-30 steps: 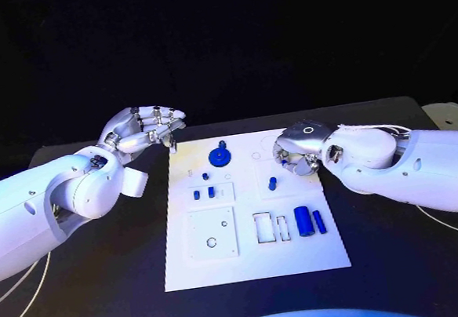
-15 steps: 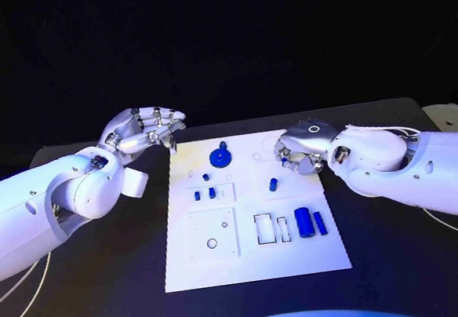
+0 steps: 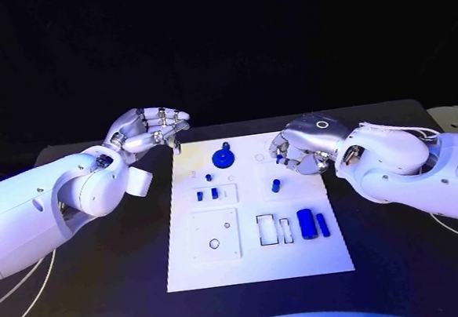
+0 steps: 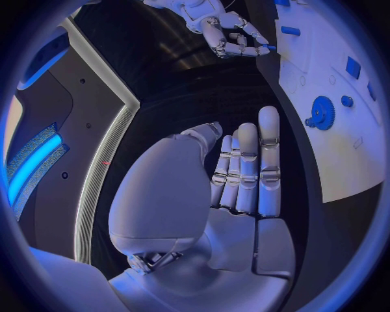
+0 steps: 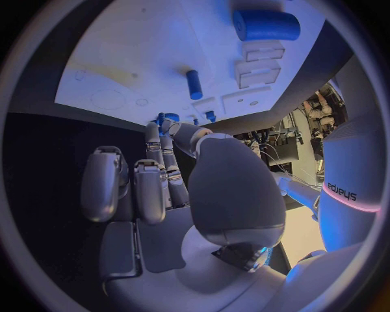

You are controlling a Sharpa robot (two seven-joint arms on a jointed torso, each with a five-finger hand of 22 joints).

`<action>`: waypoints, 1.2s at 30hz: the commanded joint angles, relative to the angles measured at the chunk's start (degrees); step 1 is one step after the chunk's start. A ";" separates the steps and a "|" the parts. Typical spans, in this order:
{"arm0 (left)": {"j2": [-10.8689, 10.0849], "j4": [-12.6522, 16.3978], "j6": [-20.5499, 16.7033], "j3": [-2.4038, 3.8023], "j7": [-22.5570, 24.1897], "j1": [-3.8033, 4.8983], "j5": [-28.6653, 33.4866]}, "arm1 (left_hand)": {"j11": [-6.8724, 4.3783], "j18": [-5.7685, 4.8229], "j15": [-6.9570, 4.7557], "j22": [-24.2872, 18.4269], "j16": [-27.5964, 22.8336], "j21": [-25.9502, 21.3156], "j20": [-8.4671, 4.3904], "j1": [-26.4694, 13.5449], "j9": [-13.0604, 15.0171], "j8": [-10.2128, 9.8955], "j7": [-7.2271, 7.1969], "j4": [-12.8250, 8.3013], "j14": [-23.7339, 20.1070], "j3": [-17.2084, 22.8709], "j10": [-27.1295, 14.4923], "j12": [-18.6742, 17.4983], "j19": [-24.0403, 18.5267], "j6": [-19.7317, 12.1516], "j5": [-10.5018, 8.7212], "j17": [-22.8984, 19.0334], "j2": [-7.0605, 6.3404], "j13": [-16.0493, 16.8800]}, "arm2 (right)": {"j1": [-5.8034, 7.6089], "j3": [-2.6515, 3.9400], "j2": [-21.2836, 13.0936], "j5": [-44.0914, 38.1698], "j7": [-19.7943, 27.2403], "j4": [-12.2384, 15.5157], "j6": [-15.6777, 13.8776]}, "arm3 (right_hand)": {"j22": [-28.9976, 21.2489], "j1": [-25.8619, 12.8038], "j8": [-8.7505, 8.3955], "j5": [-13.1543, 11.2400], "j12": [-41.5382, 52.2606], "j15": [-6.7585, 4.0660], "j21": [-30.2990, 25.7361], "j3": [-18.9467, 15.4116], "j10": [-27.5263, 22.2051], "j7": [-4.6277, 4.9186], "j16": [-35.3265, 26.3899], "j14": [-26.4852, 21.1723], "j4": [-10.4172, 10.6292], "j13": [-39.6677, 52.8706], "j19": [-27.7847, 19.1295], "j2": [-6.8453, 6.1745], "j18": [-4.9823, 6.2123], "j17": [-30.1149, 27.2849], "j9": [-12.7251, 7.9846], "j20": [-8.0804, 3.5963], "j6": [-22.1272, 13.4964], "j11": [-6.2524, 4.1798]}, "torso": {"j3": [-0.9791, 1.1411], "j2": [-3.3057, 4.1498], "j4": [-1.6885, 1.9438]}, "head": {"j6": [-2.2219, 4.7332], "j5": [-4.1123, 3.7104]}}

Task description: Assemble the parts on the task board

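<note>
Matte black rectangular table (image 3: 111,301), unlit black backdrop (image 3: 214,42) behind it, dark grey wall panel (image 4: 77,117) edged with a pale ribbed strip (image 4: 101,162), glowing blue light bar (image 4: 32,166)

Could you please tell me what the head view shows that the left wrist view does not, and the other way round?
The head view alone takes in the whole task board, with the two blue cylinders lying at its near right and the white right arm. The left wrist view alone gives the palm side of the left hand, its fingers straight and together, holding nothing. Both show the blue gear, the board and the right hand, its fingers curled.
</note>
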 commanded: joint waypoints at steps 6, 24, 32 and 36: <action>1.07 -0.52 1.25 0.04 0.20 0.00 0.37 | 0.02 0.26 0.35 0.02 -0.12 -0.15 0.26 -0.36 0.06 -0.26 0.15 -0.03 0.07 0.30 -0.37 0.13 0.06 -0.37 0.00 0.06 -0.04 0.07 | -0.84 -0.09 2.40 1.87 2.01 4.06 -3.56 | -0.06 -0.29 0.15 0.14 0.10 -0.33 0.03 -0.03 0.58 0.30 0.38 3.62 -0.32 -0.05 0.00 0.22 -1.10 4.51 0.08 -0.37 0.22 -0.32 | -0.06 -0.01 0.09 | -0.32 2.34; 2.87 -1.06 1.30 0.01 0.23 -0.02 0.40 | 0.07 0.26 0.40 0.02 -0.12 -0.16 0.31 -0.45 0.08 -0.28 0.19 -0.04 0.00 0.35 -0.48 0.17 0.04 -0.45 0.00 0.07 0.00 0.10 | -7.83 -1.64 11.49 1.29 3.37 -0.13 -1.91 | -0.20 -0.31 0.13 0.22 0.03 -0.31 -0.13 -0.02 0.57 0.34 0.32 3.60 -0.39 -0.07 -0.04 0.22 -1.06 4.42 0.09 -0.37 0.17 -0.29 | -0.13 0.07 0.14 | -1.41 5.55; 2.94 -1.05 1.44 0.00 0.17 -0.01 0.40 | 0.07 0.26 0.40 0.02 -0.12 -0.16 0.31 -0.45 0.08 -0.28 0.19 -0.04 0.00 0.35 -0.48 0.17 0.04 -0.45 0.00 0.07 0.00 0.10 | -9.52 -1.78 13.34 0.91 3.32 -1.47 -1.67 | -0.25 -0.34 0.12 0.24 0.00 -0.30 -0.18 -0.03 0.55 0.36 0.32 3.60 -0.39 -0.07 -0.05 0.20 -1.05 4.42 0.08 -0.37 0.14 -0.27 | -0.14 0.06 0.11 | -1.87 5.60; 2.94 -1.08 1.50 0.00 0.11 -0.01 0.41 | 0.07 0.26 0.40 0.02 -0.12 -0.16 0.31 -0.45 0.08 -0.28 0.19 -0.04 0.00 0.35 -0.48 0.17 0.04 -0.45 0.00 0.07 0.00 0.10 | -9.92 -1.80 13.82 0.82 3.33 -1.74 -1.47 | -0.30 -0.45 0.09 0.26 -0.07 -0.28 -0.24 -0.07 0.52 0.40 0.34 3.61 -0.37 -0.09 -0.07 0.21 -1.04 4.42 0.08 -0.35 0.08 -0.22 | -0.07 0.08 0.05 | -2.07 5.68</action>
